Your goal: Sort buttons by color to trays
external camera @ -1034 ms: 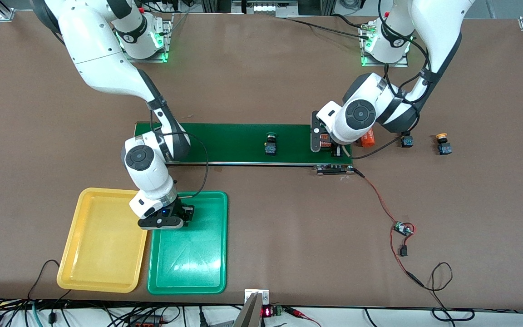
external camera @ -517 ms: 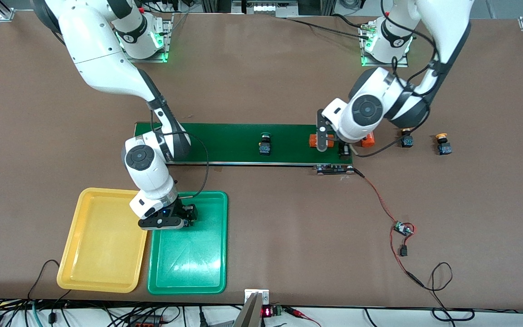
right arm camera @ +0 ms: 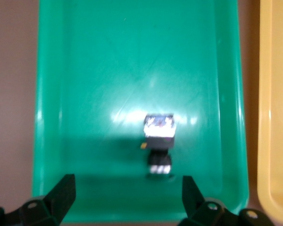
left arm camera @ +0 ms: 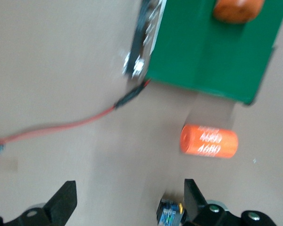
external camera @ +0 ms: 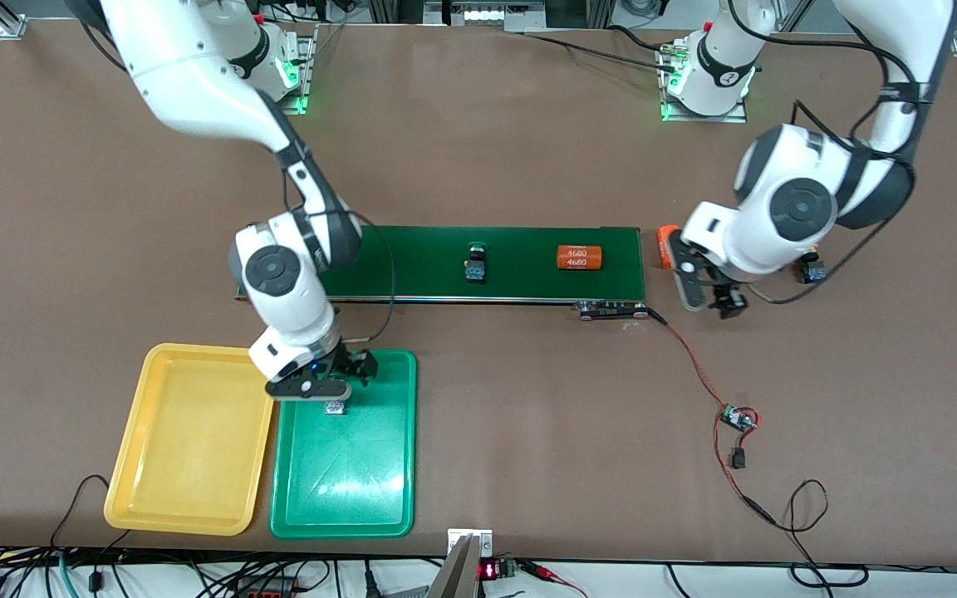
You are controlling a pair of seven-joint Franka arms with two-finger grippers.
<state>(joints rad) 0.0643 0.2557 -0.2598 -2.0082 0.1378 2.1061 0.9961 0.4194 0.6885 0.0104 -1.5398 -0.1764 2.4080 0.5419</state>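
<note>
button (external camera: 815,272) half hidden by left arm | cap colour unreadable

Robot lab: arm bases (external camera: 707,71), conveyor (external camera: 512,249).

A long dark green conveyor belt (external camera: 520,249) lay across the middle of the brown table (external camera: 478,149). An orange cylinder with white printed digits (external camera: 579,257) rested on its side on the belt, toward the left arm's end. A second orange cylinder (left arm camera: 209,141) lay on the table just off that end of the belt. A red wire (external camera: 690,359) ran from the belt's edge to a small circuit board (external camera: 736,418), nearer the front camera.
</note>
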